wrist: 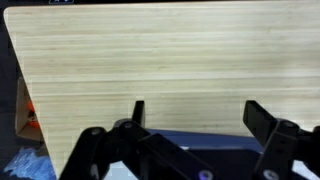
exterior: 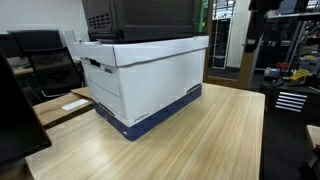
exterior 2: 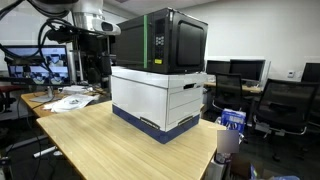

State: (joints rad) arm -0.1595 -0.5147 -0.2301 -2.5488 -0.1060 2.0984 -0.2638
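A white cardboard box with a dark blue base [exterior: 140,75] [exterior 2: 160,95] stands on the light wooden table [exterior: 200,135] [exterior 2: 110,135]. A black machine with a green stripe [exterior 2: 160,40] sits on top of it [exterior: 140,18]. My gripper [wrist: 195,105] is open and empty, with both black fingers spread above bare table wood. The box's blue edge [wrist: 215,138] shows just under the fingers. In an exterior view the arm and gripper [exterior 2: 96,68] hang beside the box, near the machine's side. The gripper holds nothing and touches nothing.
Papers [exterior 2: 70,100] lie on a desk behind the table. Office chairs [exterior 2: 290,105] and monitors [exterior 2: 245,68] stand around. A dark monitor edge [exterior: 15,110] is close to the table. Past the table edge, a cardboard box [wrist: 25,115] sits on the floor.
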